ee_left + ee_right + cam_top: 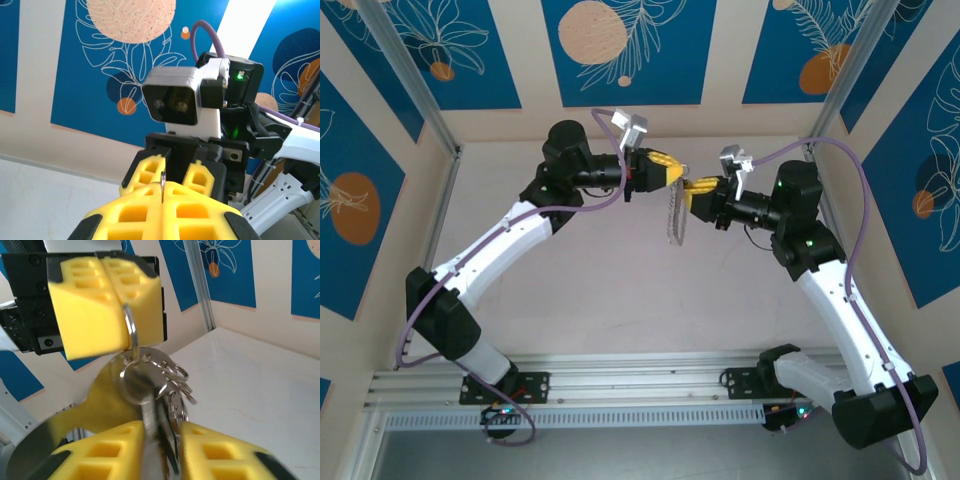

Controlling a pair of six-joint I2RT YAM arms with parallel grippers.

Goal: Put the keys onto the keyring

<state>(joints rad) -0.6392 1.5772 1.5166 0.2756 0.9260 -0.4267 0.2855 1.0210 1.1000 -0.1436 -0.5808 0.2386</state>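
Observation:
My left gripper point(675, 179) is held high over the table's back middle. Its yellow fingers are shut on the thin silvery keyring point(130, 329), whose edge sticks up between the pads point(163, 179). A bunch of silvery keys point(146, 382) hangs from that ring, with smaller rings beside it; from above it is a dangling strip point(676, 222). My right gripper point(162, 442) faces the left one tip to tip point(694, 190). Its fingers stand slightly apart, and the blurred key blades hang in the gap between them.
The white table point(610, 290) lies below both arms. Blue-and-cream wall panels point(620, 50) close in the back and sides, with metal posts point(415, 90) in the corners. An aluminium rail point(640, 385) carrying the arm bases runs along the near edge.

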